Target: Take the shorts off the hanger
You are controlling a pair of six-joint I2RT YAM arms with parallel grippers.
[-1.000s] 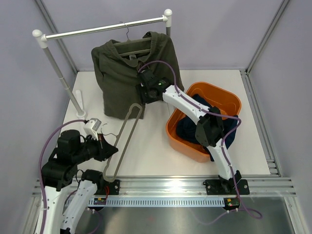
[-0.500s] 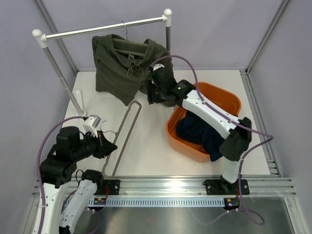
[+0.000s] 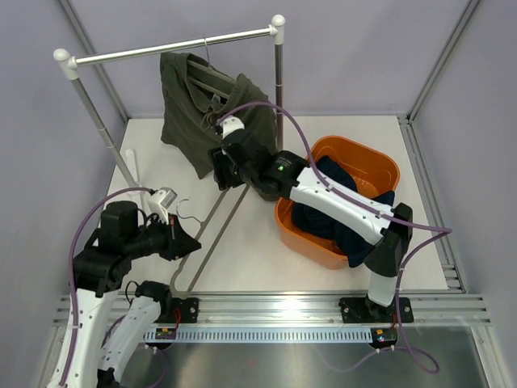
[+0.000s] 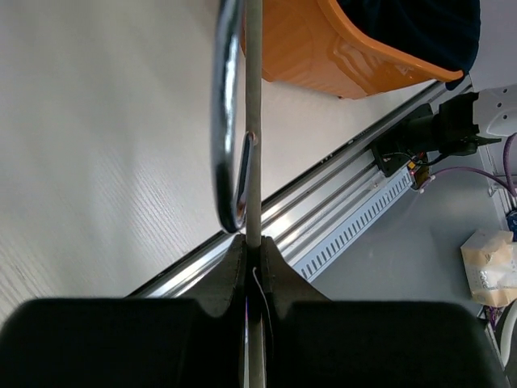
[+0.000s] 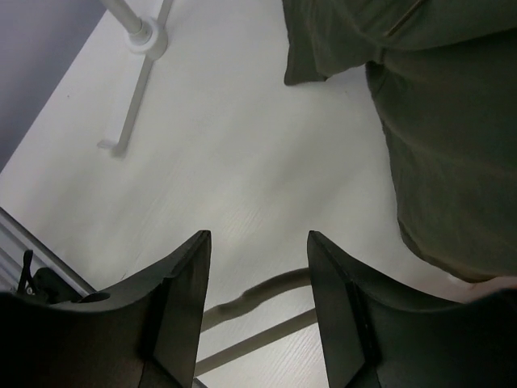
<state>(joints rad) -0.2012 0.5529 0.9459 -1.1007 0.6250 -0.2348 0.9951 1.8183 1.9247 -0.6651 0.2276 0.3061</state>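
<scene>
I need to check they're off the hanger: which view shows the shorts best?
Top external: the shorts hang whole from the rail. Right wrist catches only part of the fabric; left wrist shows none.

Free table [image 3: 250, 250] between hanger [image 4: 253, 97], basket [image 3: 367, 158]; shorts [image 3: 190, 121], rack [image 3: 279, 81] block rear.

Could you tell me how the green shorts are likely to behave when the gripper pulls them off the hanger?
The shorts will probably be floppy: they hang in soft folds and sag below the hanger. They look light, so the hanger may swing on the rail when they are tugged.
</scene>
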